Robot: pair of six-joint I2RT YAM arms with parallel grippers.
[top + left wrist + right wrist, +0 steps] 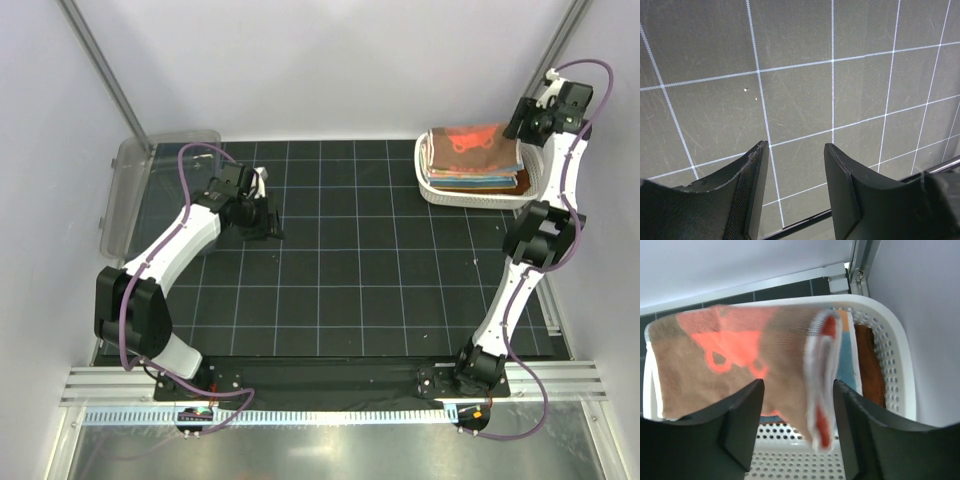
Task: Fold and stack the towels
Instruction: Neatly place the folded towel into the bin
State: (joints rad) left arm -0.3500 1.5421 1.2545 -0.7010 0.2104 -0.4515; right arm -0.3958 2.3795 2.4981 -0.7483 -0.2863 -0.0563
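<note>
Reaching to the desk's (350, 280) far right corner, the right arm stands tall and bent at the elbow, with the right hand (519, 128) tipped down over the basket (470, 198). The towels (472, 155) lie folded in a stack inside the basket. The top towel (715, 355) is coral and brown. The right hand's fingers (747, 425) are spread, and that towel's white-hemmed fold rises between them, not pinched. The left arm stretches low over the desk's left side near the bin (125, 200). The left hand (796, 190) is wide apart and holds nothing, above bare grid.
</note>
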